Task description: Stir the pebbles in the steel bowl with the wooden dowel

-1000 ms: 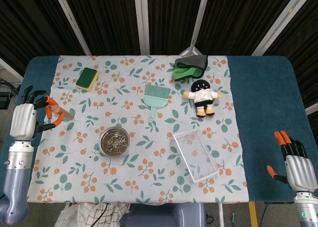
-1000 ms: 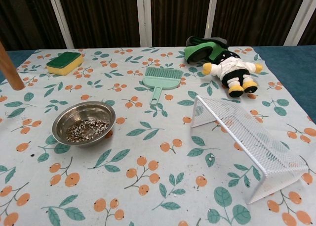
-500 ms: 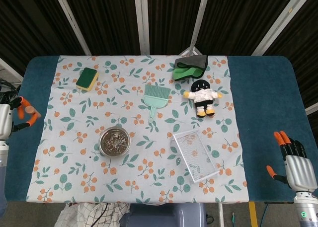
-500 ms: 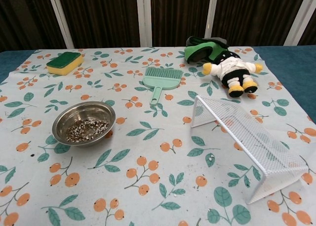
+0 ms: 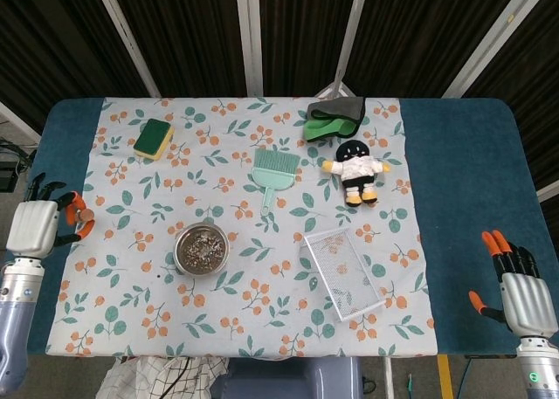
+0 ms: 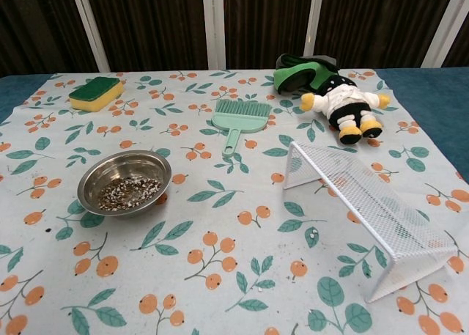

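Observation:
The steel bowl point(image 5: 202, 249) point(image 6: 124, 182) sits on the floral cloth, left of centre, with grey pebbles point(image 6: 130, 192) in its bottom. My left hand point(image 5: 39, 226) hovers at the cloth's left edge, well to the left of the bowl. It grips the wooden dowel point(image 5: 84, 214), of which only a short brown end shows past the orange fingertips. My right hand point(image 5: 522, 292) stays low at the table's front right corner, fingers apart and holding nothing. The chest view shows neither hand nor the dowel.
A green and yellow sponge point(image 5: 154, 138) lies at the back left. A mint hand brush point(image 5: 273, 173) lies behind the bowl. A white wire rack point(image 5: 343, 271) stands to its right. A plush doll point(image 5: 356, 169) and a green cloth point(image 5: 333, 118) lie further back.
My left hand with the dowel pulled away leftward off the cloth, then came back down to the cloth's left edge. The dowel left the chest view. The right hand stayed still.

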`<state>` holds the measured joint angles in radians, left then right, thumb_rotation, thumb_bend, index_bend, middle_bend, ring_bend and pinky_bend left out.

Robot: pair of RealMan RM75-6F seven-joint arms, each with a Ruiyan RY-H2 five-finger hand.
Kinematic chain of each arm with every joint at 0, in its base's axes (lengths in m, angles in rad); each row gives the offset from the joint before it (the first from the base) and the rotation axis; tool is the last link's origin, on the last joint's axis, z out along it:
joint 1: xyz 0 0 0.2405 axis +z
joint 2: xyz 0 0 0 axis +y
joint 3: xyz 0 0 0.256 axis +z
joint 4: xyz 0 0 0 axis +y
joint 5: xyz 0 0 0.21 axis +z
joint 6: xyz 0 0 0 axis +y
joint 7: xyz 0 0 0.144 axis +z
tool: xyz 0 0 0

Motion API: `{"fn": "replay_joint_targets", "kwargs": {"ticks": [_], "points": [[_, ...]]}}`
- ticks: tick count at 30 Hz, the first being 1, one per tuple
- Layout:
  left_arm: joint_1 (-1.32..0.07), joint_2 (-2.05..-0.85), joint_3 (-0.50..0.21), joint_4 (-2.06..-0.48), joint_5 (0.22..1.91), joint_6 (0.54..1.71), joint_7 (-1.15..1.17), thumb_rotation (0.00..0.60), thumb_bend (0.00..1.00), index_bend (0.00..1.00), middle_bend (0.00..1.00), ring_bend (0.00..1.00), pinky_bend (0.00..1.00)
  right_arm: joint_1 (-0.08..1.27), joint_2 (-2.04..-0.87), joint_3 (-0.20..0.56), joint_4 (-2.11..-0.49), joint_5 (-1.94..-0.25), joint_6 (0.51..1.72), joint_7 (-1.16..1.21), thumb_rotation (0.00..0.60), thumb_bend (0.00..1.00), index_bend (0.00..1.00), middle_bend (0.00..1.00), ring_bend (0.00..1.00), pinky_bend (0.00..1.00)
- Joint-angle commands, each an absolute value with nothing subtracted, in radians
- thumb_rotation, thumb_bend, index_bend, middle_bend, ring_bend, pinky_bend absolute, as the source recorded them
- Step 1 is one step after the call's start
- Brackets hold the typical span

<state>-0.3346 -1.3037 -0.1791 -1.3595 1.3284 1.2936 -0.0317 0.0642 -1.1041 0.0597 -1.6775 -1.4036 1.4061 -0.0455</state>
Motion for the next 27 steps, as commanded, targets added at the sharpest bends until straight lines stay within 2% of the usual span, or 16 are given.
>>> {"fn": "replay_joint_targets", "kwargs": {"ticks": [1, 5, 8, 17, 27], "points": [[-0.343, -1.309, -0.186, -1.391, 1.336, 1.302, -0.026, 0.6, 0.63, 0.57, 0.57, 0.21, 0.02, 0.063, -1.104, 0.059, -1.676, -1.405, 1.407, -0.043, 0.6, 0.31, 0.0, 0.0, 0.0, 0.0], [-0.35, -1.307, -0.187, -1.428, 1.34, 1.299, -0.016, 0.6, 0.5, 0.5, 0.47, 0.19, 0.02, 0.062, -1.104, 0.059, -1.675, -1.408, 1.411, -0.038, 0.6, 0.31, 0.0, 0.0, 0.0, 0.0], [-0.353, -1.302, -0.184, -1.453, 1.33, 1.283, -0.008, 0.6, 0.44, 0.45, 0.42, 0.17, 0.0, 0.06, -1.107, 0.061, -1.672, -1.415, 1.421, -0.03, 0.6, 0.31, 0.0, 0.0, 0.0, 0.0], [-0.35, -1.28, -0.2, -1.514, 1.264, 1.251, -0.01, 0.6, 0.4, 0.35, 0.3, 0.12, 0.0, 0.061, -1.107, 0.059, -1.669, -1.416, 1.416, -0.027, 0.6, 0.31, 0.0, 0.0, 0.0, 0.0], [-0.326, -1.261, -0.215, -1.561, 1.235, 1.273, -0.057, 0.6, 0.37, 0.32, 0.26, 0.08, 0.0, 0.061, -1.107, 0.058, -1.668, -1.418, 1.417, -0.027, 0.6, 0.31, 0.0, 0.0, 0.0, 0.0]]}}
